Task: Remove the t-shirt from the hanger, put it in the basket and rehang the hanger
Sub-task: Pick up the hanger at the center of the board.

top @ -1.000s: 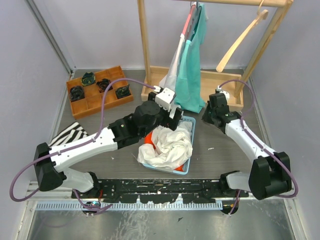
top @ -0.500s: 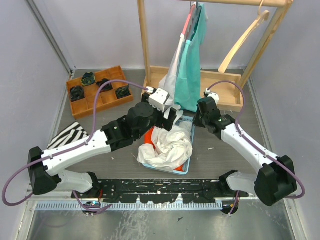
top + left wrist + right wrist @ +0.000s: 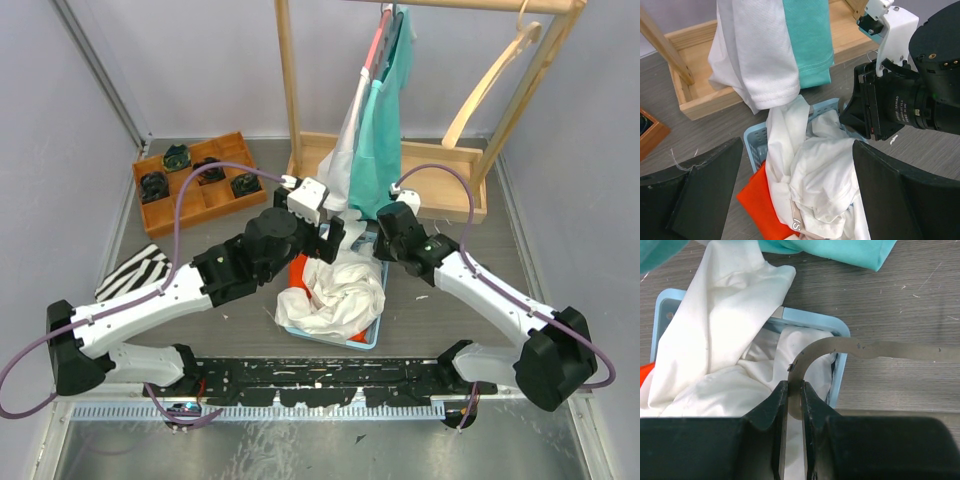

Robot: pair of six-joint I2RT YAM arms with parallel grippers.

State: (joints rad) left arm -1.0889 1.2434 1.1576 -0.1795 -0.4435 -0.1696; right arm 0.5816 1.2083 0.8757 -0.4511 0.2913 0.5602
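- Dark grey table (image 3: 420, 330) with a wooden clothes rack (image 3: 290, 90) standing at its far side
- Two black and white arms reaching in from the near edge, meeting over the middle of the table
- Teal garment (image 3: 385, 130) and white garment (image 3: 755, 50) hanging side by side from the rack's rail, hems just above the table
- Light blue basket (image 3: 815, 320) in front of the rack, between the two arms
- White t-shirt (image 3: 335, 295) crumpled in the basket, one fold rising to the hem of the hanging white garment; orange cloth (image 3: 760, 200) tucked beside it
- Left gripper (image 3: 800, 192) spread wide and holding nothing, poised above the t-shirt
- Right gripper (image 3: 791, 390) nearly closed, pinching the end of a curved grey clothes hanger (image 3: 865, 347) over the basket's far rim
- Wooden compartment tray (image 3: 190, 205) at far left, small dark items inside
- Black and white striped cloth (image 3: 135, 268) near the left arm
- Pale wooden hanger (image 3: 490, 80) tilted on the rail, upper right
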